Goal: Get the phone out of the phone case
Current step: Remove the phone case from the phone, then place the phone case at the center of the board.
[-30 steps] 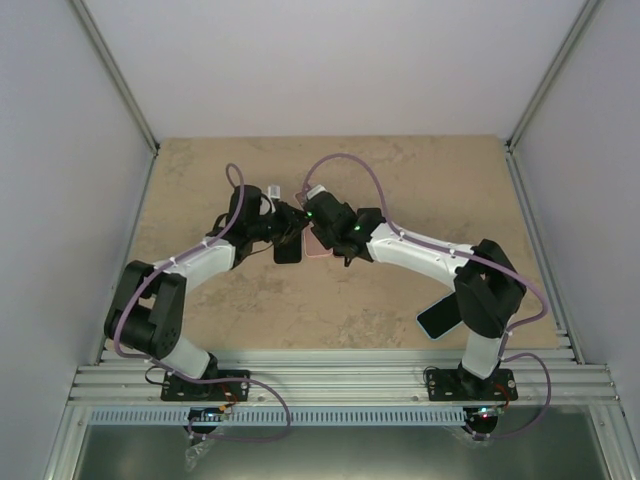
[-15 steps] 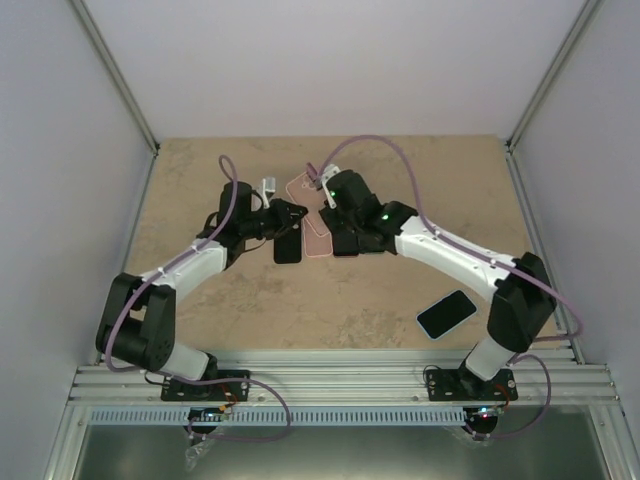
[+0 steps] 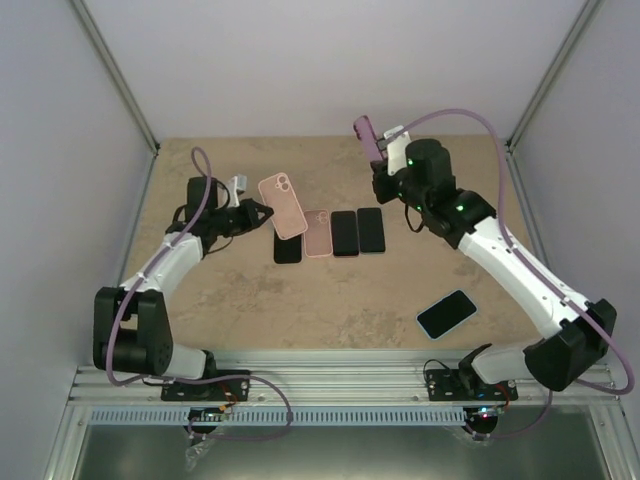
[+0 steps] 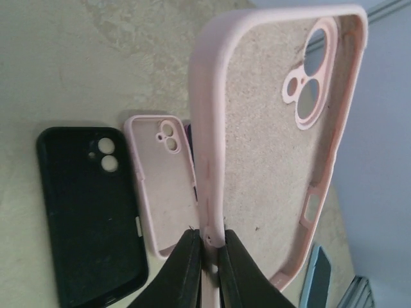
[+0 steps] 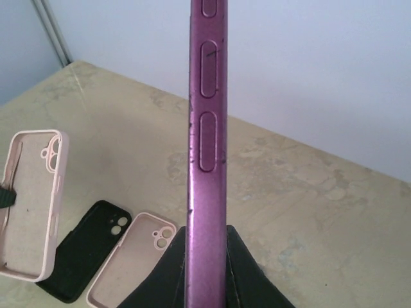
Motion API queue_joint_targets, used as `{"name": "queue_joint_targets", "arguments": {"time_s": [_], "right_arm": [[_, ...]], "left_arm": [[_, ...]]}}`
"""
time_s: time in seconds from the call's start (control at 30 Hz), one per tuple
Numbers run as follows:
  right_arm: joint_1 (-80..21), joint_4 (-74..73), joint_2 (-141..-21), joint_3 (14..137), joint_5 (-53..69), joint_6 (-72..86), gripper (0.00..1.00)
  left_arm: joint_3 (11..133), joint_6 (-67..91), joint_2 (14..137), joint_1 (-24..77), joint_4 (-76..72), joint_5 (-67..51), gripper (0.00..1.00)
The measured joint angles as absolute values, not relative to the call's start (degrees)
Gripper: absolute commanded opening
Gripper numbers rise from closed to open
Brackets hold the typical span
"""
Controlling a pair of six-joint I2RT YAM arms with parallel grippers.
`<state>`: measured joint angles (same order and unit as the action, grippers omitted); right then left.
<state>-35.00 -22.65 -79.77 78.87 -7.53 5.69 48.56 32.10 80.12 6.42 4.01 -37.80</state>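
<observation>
Separation is judged complete. The purple phone [image 5: 207, 128] is clamped edge-on in the right claw [image 5: 205, 260], raised well above the desk [image 3: 300, 300]. The empty pink case [image 4: 257, 160] is pinched by its rim in the left claw [image 4: 207, 250]. Only setting both down is left.

Even, soft, bright light throughout — faint shadows only; wrist views sharp up close, slightly softer toward the background.

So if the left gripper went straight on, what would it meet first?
Probably the empty pink case lying on the table, just past the held pink case in the left gripper; height unclear.
</observation>
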Motion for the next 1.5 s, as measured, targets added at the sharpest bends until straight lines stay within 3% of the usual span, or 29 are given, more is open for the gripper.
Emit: {"name": "queue_joint_targets", "arguments": {"time_s": [0.27, 0.6, 0.87, 1.5], "right_arm": [[-30.3, -22.7, -75.6, 74.0, -2.1, 5.8, 0.01], [-28.3, -22.7, -75.4, 72.5, 0.9, 6.3, 0.01], [-27.9, -22.5, -75.4, 71.2, 2.0, 6.5, 0.01], [-27.8, -22.5, -75.4, 70.5, 2.6, 6.7, 0.00]], "left_arm": [[62.2, 5.4, 84.9, 1.2, 27.7, -39.0, 0.00], [74.9, -18.3, 102.4, -6.3, 52.2, -37.8, 0.00], [79.5, -21.6, 111.6, -7.2, 60.0, -35.9, 0.00], [81.3, -12.7, 116.9, -8.0, 53.9, -29.8, 0.00]]}}
